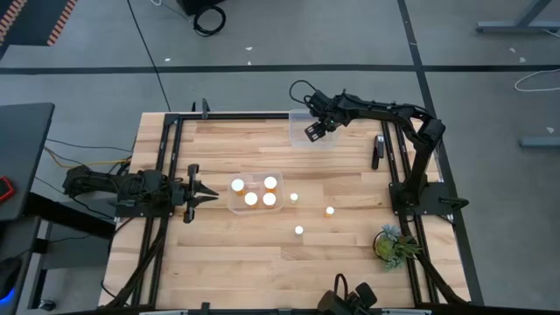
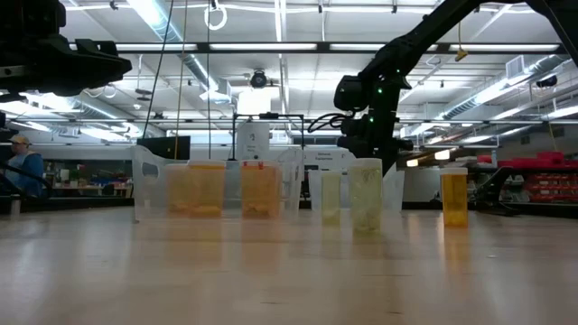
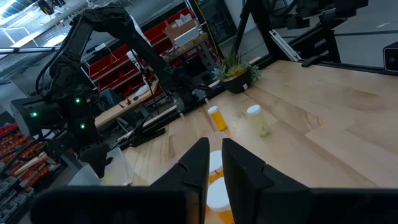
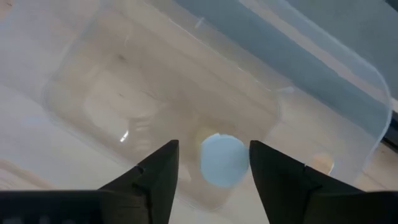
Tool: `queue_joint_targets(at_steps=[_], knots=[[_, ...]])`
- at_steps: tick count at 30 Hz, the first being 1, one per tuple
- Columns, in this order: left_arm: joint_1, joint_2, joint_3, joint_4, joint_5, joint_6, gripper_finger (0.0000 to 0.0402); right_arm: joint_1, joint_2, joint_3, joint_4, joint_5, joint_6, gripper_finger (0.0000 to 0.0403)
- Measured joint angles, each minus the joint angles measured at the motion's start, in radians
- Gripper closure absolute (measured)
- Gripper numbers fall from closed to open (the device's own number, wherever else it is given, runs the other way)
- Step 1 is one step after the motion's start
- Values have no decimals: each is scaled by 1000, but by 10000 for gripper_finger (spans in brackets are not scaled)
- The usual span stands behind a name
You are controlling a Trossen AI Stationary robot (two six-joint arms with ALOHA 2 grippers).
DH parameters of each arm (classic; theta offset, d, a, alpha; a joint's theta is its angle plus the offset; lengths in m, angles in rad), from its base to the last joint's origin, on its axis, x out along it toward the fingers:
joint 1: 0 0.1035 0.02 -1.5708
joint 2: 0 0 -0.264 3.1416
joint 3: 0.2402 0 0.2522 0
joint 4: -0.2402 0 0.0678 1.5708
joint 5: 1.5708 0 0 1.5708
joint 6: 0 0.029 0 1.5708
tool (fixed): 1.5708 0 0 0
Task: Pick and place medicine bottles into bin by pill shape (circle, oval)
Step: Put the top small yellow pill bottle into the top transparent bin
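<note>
Four larger white-capped amber bottles [image 1: 254, 192] stand in a clear bin [image 1: 231, 206] at the table's middle. Three smaller bottles stand loose on the wood to its right [image 1: 294, 198], [image 1: 330, 211], [image 1: 299, 230]. My right gripper [image 1: 315, 131] hovers open over a second clear bin [image 1: 297, 118] at the far edge. In the right wrist view a white-capped bottle [image 4: 222, 160] stands in that bin [image 4: 124, 93], below and between the open fingers [image 4: 214, 163], apart from them. My left gripper [image 1: 203, 194] is slightly open and empty, just left of the middle bin.
A small green plant [image 1: 391, 245] stands at the near right corner. A black object [image 1: 377, 150] lies by the right rail. Dark frame rails [image 1: 162, 175] run along the table's left and right sides. Bare wood lies in front of the loose bottles.
</note>
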Motion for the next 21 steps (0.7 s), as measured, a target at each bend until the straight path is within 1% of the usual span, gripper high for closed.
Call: queue_joint_targets(at_steps=[8, 16, 21], knots=[[0, 0, 0, 0, 0, 0, 340, 1, -10, -1, 4, 19, -27, 200], [0, 0, 0, 0, 0, 0, 350, 7, -81, -1, -1, 21, -27, 199], [0, 0, 0, 1, 0, 0, 348, 61, -138, -1, 0, 14, -31, 199]])
